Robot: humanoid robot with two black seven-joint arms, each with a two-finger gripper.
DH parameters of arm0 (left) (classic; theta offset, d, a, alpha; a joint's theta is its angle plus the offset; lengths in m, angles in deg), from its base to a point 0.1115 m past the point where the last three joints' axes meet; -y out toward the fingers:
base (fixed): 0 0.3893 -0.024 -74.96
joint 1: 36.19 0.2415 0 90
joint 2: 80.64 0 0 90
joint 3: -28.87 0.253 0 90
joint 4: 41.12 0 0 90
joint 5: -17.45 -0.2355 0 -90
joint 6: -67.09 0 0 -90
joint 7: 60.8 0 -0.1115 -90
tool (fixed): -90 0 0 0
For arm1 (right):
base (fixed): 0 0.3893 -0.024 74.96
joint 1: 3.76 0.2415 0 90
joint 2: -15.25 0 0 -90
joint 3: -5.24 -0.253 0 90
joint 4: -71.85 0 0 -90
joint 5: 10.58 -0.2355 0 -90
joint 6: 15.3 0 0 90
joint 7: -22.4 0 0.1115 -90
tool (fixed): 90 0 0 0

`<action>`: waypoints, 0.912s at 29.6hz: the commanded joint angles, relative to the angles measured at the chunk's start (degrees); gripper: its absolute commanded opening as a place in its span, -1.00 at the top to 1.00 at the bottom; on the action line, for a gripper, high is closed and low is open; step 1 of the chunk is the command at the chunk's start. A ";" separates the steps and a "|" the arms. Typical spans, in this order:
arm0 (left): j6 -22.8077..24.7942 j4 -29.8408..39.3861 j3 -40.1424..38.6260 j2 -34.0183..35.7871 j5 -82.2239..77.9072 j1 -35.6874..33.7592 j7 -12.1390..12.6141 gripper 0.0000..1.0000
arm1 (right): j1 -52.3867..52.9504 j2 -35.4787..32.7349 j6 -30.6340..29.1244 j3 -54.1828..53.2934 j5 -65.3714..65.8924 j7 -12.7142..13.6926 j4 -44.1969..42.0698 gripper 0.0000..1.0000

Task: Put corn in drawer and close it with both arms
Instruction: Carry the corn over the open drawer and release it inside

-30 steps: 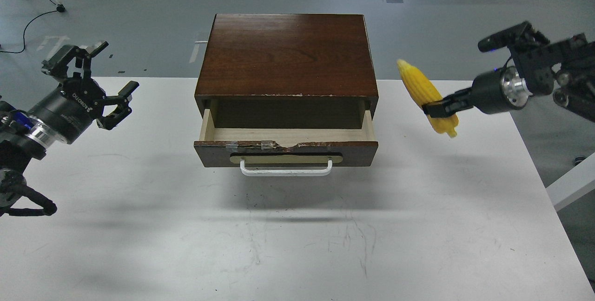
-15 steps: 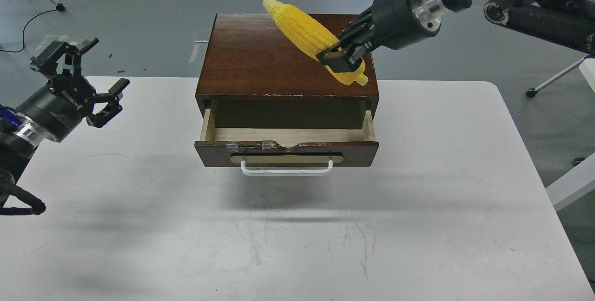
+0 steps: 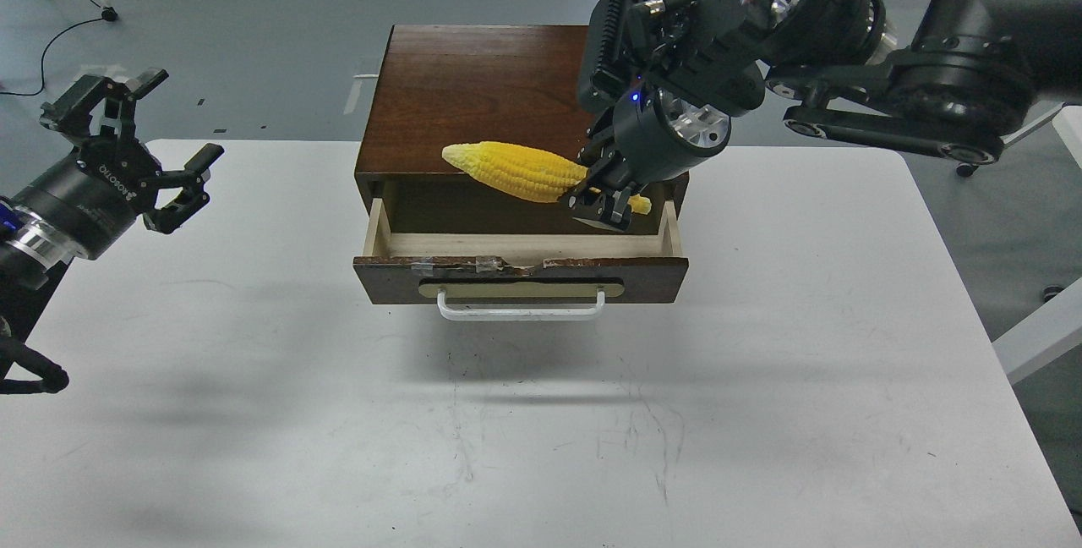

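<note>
The drawer (image 3: 520, 277) of the dark brown cabinet (image 3: 473, 91) stands pulled open, pale wood showing inside, its white bar handle (image 3: 521, 309) facing me. My right gripper (image 3: 604, 208) is shut on the thick end of the yellow corn (image 3: 517, 170). It holds the cob nearly level just above the open drawer, its tip pointing left, in front of the cabinet's top edge. My left gripper (image 3: 148, 146) is open and empty, raised over the table's far left edge, well away from the drawer.
The cabinet sits at the back middle of a white table (image 3: 541, 430). The right arm's thick links (image 3: 888, 57) hang over the cabinet's right side. Grey floor with cables (image 3: 51, 32) lies behind the table.
My right arm has swung the corn from the right of the cabinet, over its top, and brought it to just above the open drawer. The left gripper has drifted slightly left.
</note>
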 commanded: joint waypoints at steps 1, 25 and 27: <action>0.00 -0.01 -0.06 -0.01 0.01 0.01 0.00 -0.99 | -1.27 0.99 0.09 0.00 -0.23 0.00 -1.10 -0.04; 0.00 -0.01 -0.32 0.25 0.10 0.01 0.00 -0.99 | 0.67 -14.63 3.26 -7.64 -29.47 0.00 -0.40 -0.97; 0.00 -0.01 -0.32 0.43 0.10 0.01 0.00 -0.99 | -0.39 -19.03 3.26 -7.73 -36.51 0.00 -0.40 -0.98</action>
